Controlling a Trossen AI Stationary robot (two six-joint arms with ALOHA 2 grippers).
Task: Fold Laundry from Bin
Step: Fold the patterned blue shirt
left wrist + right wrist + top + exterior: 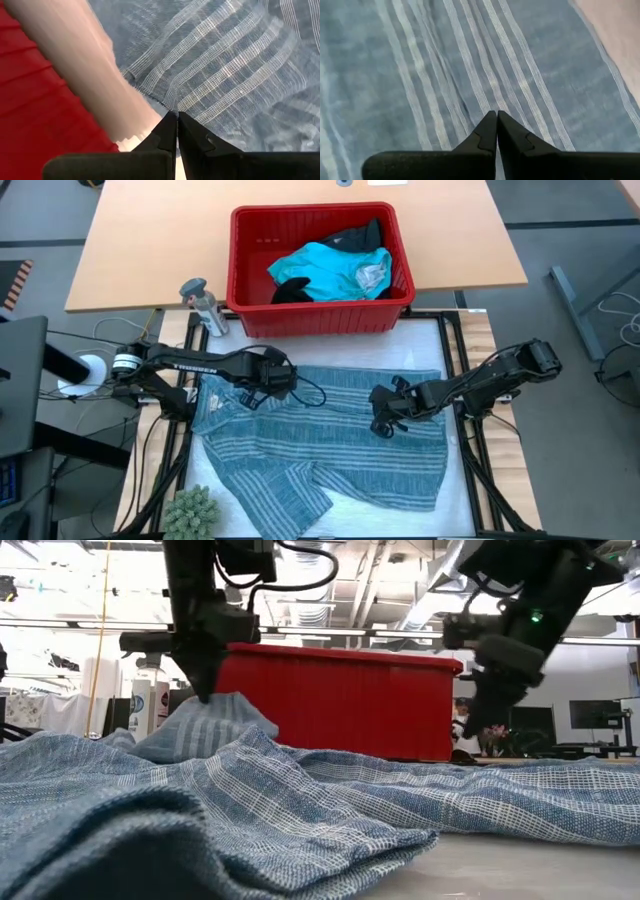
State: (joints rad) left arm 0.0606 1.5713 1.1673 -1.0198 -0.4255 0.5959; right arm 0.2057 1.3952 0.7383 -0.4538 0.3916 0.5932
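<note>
The blue-grey striped garment (pixel 330 440) lies spread on the white work surface, rumpled at its near left. My left gripper (pixel 255 395) is shut on its far left part, where the low view shows the cloth (pixel 205 720) drawn up into a small peak. My right gripper (pixel 385 425) is shut over the garment's right half; in the low view its tips (pixel 470 730) seem to stand a little above the cloth. Behind the garment stands the red bin (pixel 320 310), and in it lie a turquoise garment (pixel 330 270) and black ones (pixel 355 238). My left gripper pinches an edge of the striped garment (pixel 170 107) between its two fingertips. The fingers come from above, pointing down. The cloth rises to them in a peak (pixel 200 705), while the rest of the garment lies on the table.
A small grey bottle (pixel 203 305) stands left of the bin. A green spiky plant (pixel 190 512) sits at the near left corner. A wooden table (pixel 130 260) carries the bin. Black frame rails (pixel 470 450) run along both sides of the work surface.
</note>
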